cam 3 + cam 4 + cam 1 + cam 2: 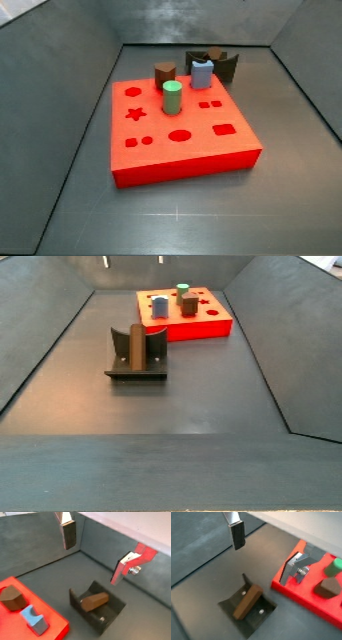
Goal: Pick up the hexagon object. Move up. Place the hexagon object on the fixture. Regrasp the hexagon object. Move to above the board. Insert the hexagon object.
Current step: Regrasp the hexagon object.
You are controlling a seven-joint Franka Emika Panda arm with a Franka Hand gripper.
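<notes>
Presently my hand [264, 551] hangs spread and empty above the dark U-shaped fixture [248, 612], where the slim brown hexagon object [247, 603] lies tilted; an off-centre regrasp could skew it.

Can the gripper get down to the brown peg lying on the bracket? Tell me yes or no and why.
Probably yes. The gripper hangs above the bracket, holding nothing, with open air below it. The brown peg lies across the bracket's notch, its top side uncovered, and the red board sits off to one side.
</notes>
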